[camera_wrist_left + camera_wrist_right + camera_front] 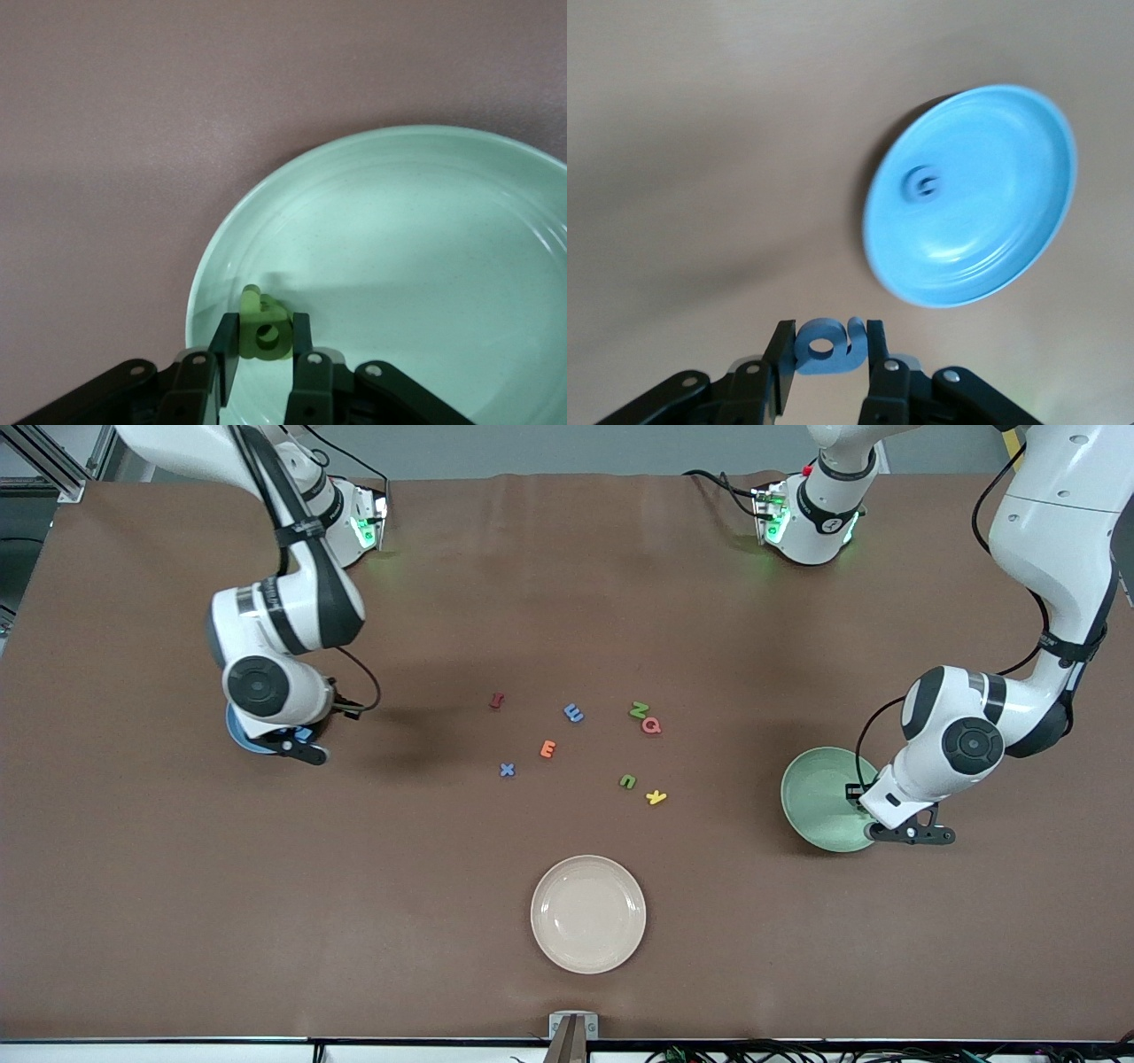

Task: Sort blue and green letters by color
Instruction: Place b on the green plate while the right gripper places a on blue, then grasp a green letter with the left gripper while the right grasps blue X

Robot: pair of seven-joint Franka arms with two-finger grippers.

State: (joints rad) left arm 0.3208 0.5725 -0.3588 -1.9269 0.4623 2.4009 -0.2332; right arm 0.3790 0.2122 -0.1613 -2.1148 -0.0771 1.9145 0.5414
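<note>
A: Where does your left gripper (258, 347) stand?

B: Over the pale green plate (811, 793), just inside its rim, clamped on a green letter (264, 328). The plate lies straight under the jaws, so your release only has to go down.

A: And the right gripper (827, 354)?

B: It grips a blue letter (825, 343), its long axis running across from finger to finger. The blue plate (1010, 177) lies ahead of that hand, off to one side and not yet beneath it; you must carry the letter over the rim first. One blue letter (923, 183) already lies in that plate.

A: What is left on the table?

B: Between the two hands: two blue, the blue E (574, 712) and blue X (507, 770); two green, the green N (639, 709) and green U (627, 781). Also one red, one orange, one pink, one yellow, and a cream plate (588, 913). The blue pair lie closer to your right hand, the green pair closer to your left.
</note>
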